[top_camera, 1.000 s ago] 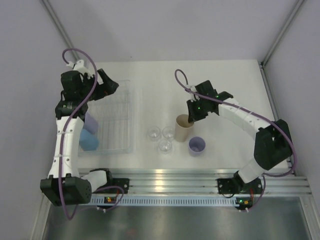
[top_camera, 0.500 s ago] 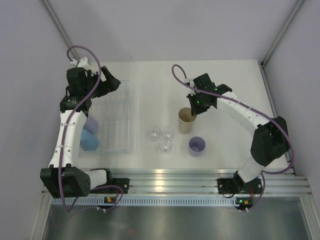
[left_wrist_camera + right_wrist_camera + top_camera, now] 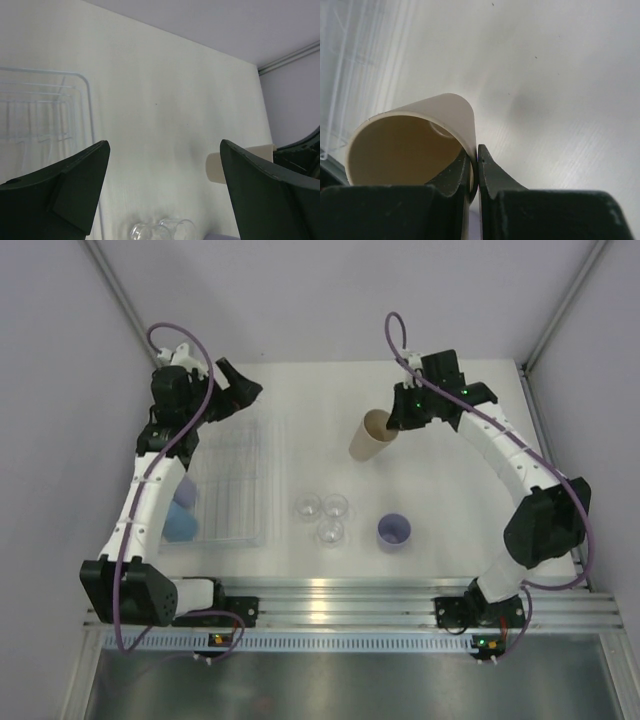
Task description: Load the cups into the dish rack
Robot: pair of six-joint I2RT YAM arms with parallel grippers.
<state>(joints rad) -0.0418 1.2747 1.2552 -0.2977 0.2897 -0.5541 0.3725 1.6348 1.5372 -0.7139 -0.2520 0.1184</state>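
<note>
— what's in the right gripper (image 3: 476,160)?
— the beige cup (image 3: 410,150), pinched at its rim; one finger inside, one outside; mouth facing the camera.
— behind it?
— white table (image 3: 560,75); clear dish rack (image 3: 355,55) at upper left.

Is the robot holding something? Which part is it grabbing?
The right hand pinches the beige cup by its rim, one finger inside, one outside. The left hand is open and empty.

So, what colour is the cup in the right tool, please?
The cup is beige, clearest in right wrist view.
</note>
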